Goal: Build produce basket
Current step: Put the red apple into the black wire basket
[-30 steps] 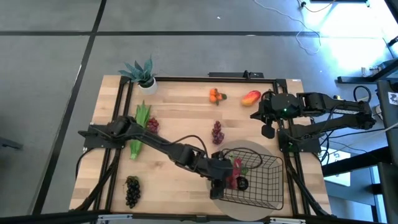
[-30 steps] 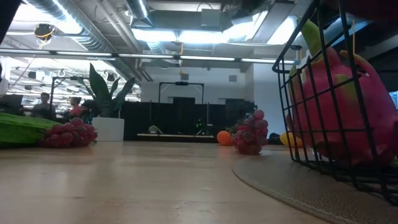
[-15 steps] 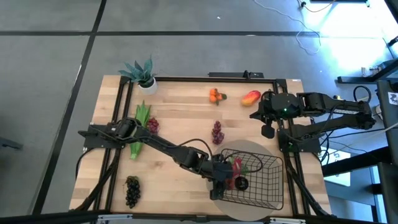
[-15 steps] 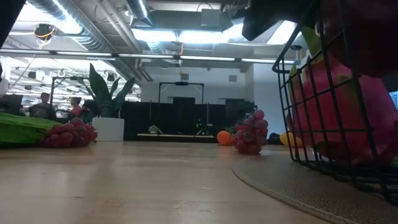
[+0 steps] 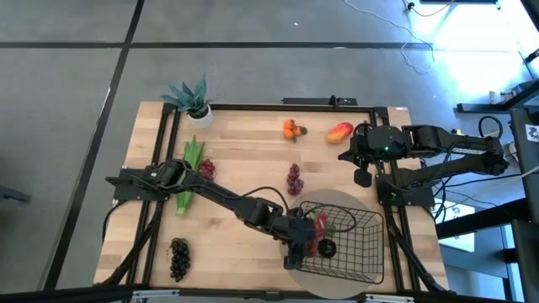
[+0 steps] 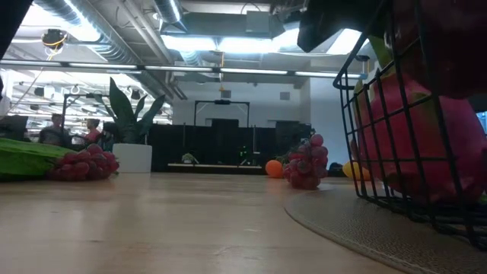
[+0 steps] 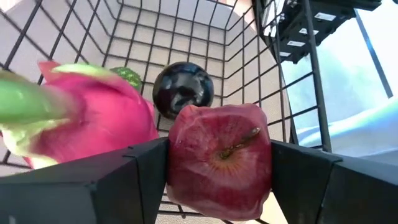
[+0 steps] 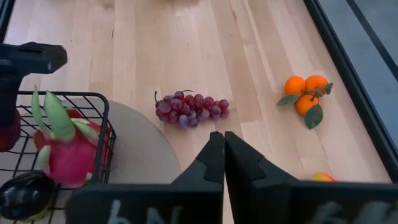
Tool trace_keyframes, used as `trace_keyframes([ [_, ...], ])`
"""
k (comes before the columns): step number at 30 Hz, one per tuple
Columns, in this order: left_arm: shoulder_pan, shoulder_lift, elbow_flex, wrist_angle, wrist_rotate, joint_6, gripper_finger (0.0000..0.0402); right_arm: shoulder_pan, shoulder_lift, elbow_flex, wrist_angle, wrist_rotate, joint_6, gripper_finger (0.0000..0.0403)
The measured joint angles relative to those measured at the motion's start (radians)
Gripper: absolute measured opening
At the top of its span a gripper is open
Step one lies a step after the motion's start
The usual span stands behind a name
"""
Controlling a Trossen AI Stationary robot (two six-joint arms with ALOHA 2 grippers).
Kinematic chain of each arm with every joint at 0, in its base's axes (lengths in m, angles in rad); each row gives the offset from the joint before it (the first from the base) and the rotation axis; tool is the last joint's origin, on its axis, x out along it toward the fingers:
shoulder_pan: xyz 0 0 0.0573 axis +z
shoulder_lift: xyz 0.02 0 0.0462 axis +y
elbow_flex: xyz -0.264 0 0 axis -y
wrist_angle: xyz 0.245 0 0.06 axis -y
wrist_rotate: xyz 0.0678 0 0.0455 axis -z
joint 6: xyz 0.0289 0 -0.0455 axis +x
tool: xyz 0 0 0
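Observation:
The black wire basket [image 5: 352,246] stands on a round grey mat [image 5: 335,204] at the table's near right. In it lie a pink dragon fruit [image 7: 93,118] and a dark round fruit [image 7: 183,87]. My left gripper [image 5: 305,239] hangs over the basket's left side, shut on a red apple [image 7: 217,158]. In the low view the dragon fruit [image 6: 426,137] shows behind the mesh, with the arm dark above it. My right gripper [image 8: 224,138] is shut and holds nothing; it hovers near the table's far right [image 5: 363,177]. My left gripper pinches the red apple by its two opposite sides [image 7: 177,162], one finger on each, with the stem end facing the wrist camera. The fingers come from above, pointing down into the basket. The apple is lifted clear, above the dragon fruit and the dark fruit.
On the table lie purple grapes [image 5: 294,178], tangerines [image 5: 291,129], a red-yellow mango [image 5: 339,131], a green stalk [image 5: 189,172] with red grapes [image 5: 205,170] beside it, and dark grapes [image 5: 178,257]. A potted spiky plant [image 5: 195,101] stands at the far left corner.
My left gripper, with the apple, has come down toward the basket's left side; in the low view it now hangs in front of the mesh. In the last half second it has kept still.

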Motion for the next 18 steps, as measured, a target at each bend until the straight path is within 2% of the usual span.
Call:
trace_keyframes([
  [12,0.006,0.0,0.0,0.011,0.007,0.085,0.0223,0.0,0.0,0.0,0.0,-0.003,-0.003,0.0],
  [14,0.009,0.0,0.0,0.014,0.018,0.075,0.0223,0.0,0.0,0.0,0.0,-0.042,-0.022,0.0],
  [18,0.01,0.0,0.0,-0.001,0.018,0.073,0.0224,0.003,0.0,0.0,-0.001,-0.231,-0.093,0.0],
])
